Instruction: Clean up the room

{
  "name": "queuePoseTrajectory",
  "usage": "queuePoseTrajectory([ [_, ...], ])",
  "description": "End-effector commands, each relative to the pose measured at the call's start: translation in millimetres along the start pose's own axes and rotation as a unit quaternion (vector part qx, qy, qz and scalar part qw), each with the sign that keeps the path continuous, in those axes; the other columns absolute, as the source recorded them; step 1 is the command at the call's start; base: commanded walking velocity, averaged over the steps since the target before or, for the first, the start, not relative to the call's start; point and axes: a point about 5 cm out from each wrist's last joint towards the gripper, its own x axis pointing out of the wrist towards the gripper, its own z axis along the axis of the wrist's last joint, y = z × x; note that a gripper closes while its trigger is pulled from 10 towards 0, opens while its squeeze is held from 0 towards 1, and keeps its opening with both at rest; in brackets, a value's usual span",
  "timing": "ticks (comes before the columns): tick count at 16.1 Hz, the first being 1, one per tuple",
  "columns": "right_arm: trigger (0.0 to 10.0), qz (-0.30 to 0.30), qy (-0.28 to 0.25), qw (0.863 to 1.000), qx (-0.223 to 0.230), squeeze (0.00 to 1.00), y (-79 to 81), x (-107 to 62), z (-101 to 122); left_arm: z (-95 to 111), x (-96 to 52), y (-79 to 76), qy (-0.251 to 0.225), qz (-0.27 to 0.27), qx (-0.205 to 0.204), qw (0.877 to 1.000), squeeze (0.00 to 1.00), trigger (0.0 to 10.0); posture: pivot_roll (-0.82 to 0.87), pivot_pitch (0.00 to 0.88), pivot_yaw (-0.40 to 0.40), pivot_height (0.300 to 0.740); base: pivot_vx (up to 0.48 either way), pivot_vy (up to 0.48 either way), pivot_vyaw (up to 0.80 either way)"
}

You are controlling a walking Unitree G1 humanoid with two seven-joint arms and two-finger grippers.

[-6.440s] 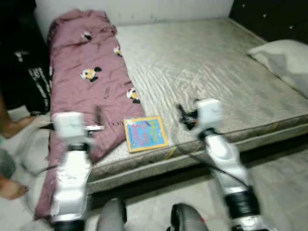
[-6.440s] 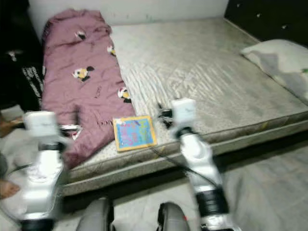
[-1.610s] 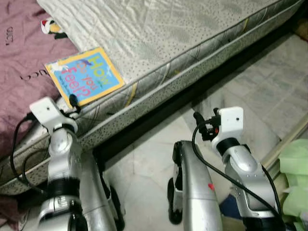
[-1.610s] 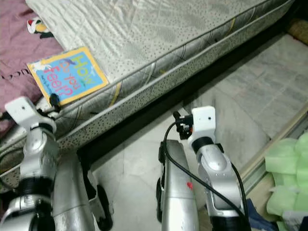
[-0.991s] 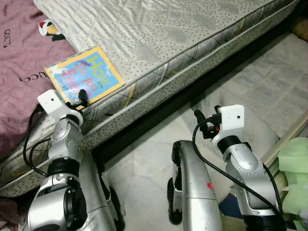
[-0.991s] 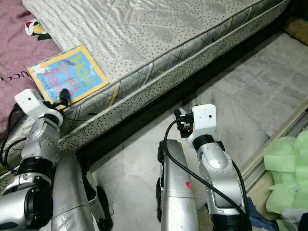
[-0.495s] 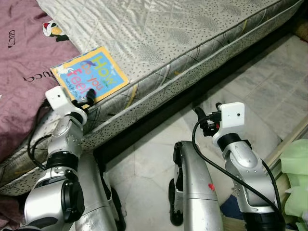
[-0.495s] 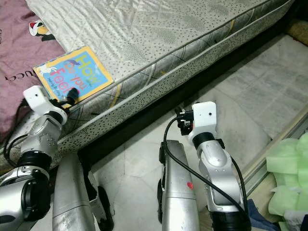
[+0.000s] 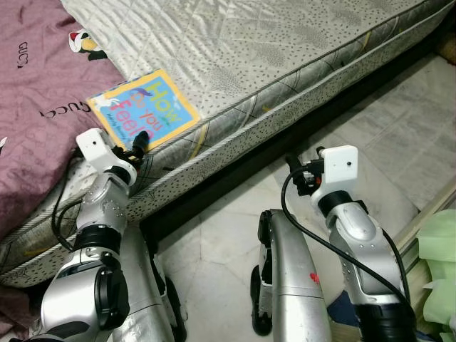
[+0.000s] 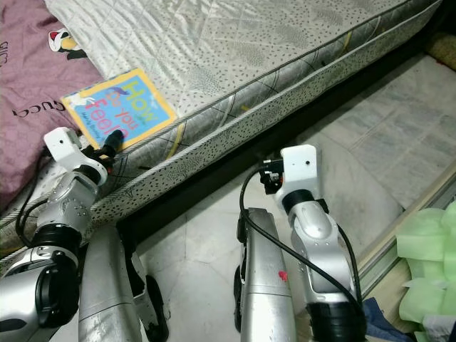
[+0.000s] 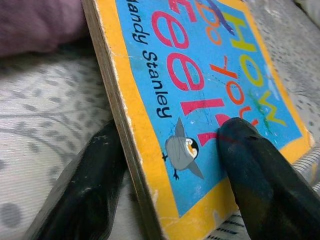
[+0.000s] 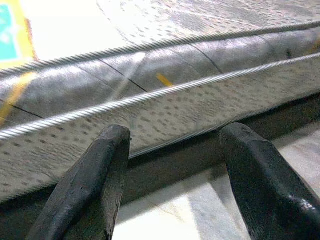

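Note:
A blue picture book with a yellow border [image 9: 142,110] lies flat on the grey mattress [image 9: 285,43], near its front edge and beside a pink quilt [image 9: 35,92]. My left gripper [image 9: 141,139] is at the book's near corner. In the left wrist view the gripper [image 11: 170,132] is open astride the book's [image 11: 200,75] edge. One of its fingers [image 11: 250,165] rests on the cover and the other lies low beside the spine. My right gripper [image 9: 293,171] hangs open and holds nothing, over the floor in front of the bed, facing the mattress side [image 12: 150,90].
A dark gap runs under the bed frame [image 9: 235,185]. Pale marble floor [image 9: 399,135] spreads to the right. Green plastic bags [image 9: 438,249] sit at the far right, by a wooden strip. My own legs [image 9: 285,285] stand close to the bed.
My left gripper has reached forward along the mattress edge, and its fingers now straddle the book's near corner. The view has shifted a lot. The right arm has moved well down.

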Motion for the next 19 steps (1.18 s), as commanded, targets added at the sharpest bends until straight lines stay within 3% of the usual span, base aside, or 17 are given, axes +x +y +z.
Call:
queuePoseTrajectory([
  [1,10.0,0.021,-0.006,1.0,0.016,0.0,4.7,0.9,1.1,-18.2,-0.8,-6.5,0.04,-0.016,-0.02,0.999,0.0,0.0,-0.15,0.143,-0.035,0.472,0.0,0.0,0.0],
  [3,10.0,0.066,-0.012,0.997,0.039,0.0,15.3,5.1,4.2,-17.9,-1.0,-4.0,0.041,-0.011,-0.041,0.998,0.0,0.0,-0.15,0.123,-0.039,0.472,0.0,0.0,0.0],
  [8,10.0,0.064,-0.02,0.997,0.027,0.0,13.4,14.6,4.6,-13.6,-1.9,4.1,0.029,0.008,-0.107,0.994,0.0,0.0,-0.13,0.088,-0.036,0.472,0.0,0.0,0.0],
  [19,10.0,0.043,-0.041,0.998,0.017,0.0,13.0,27.5,6.0,-3.4,-3.5,8.7,0.008,0.006,-0.118,0.993,0.0,0.0,-0.11,0.05,-0.028,0.472,0.0,0.0,0.0],
])
